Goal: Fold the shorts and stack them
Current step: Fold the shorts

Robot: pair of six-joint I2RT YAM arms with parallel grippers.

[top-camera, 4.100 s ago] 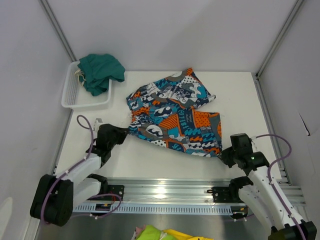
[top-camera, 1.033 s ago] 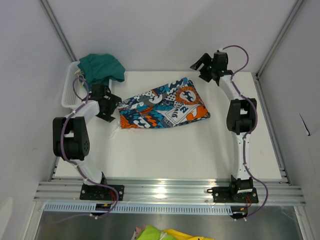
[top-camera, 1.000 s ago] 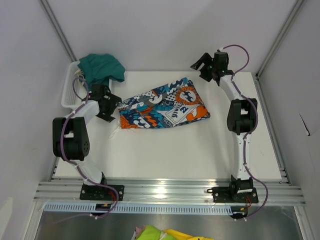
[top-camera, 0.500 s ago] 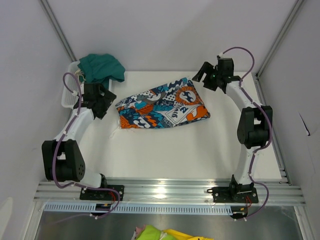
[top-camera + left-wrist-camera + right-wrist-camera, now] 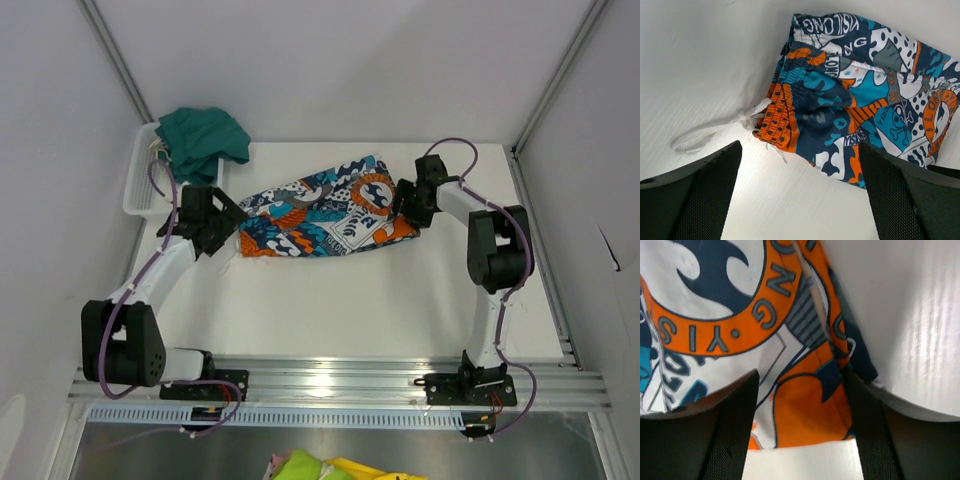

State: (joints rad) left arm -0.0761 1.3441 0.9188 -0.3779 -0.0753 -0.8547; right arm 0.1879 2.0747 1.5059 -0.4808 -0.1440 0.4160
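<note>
Seemingly under halfway: the printed shorts [image 5: 320,215] lie folded once between the grippers, left gripper [image 5: 230,222] gaping beside the waistband [image 5: 782,107], right gripper [image 5: 403,205] part-open astride the hem [image 5: 835,355]; the green shorts [image 5: 203,135] sit bunched in the basket [image 5: 140,195].

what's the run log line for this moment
patterned shorts: folded | left gripper: open at waistband end | right gripper: open over hem end

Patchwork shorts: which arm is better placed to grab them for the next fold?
Likely the right. The right fingers sit low over the edge of the patchwork shorts, open and straddling the fabric. The left fingers hang farther back from the waistband end, spread wide.
</note>
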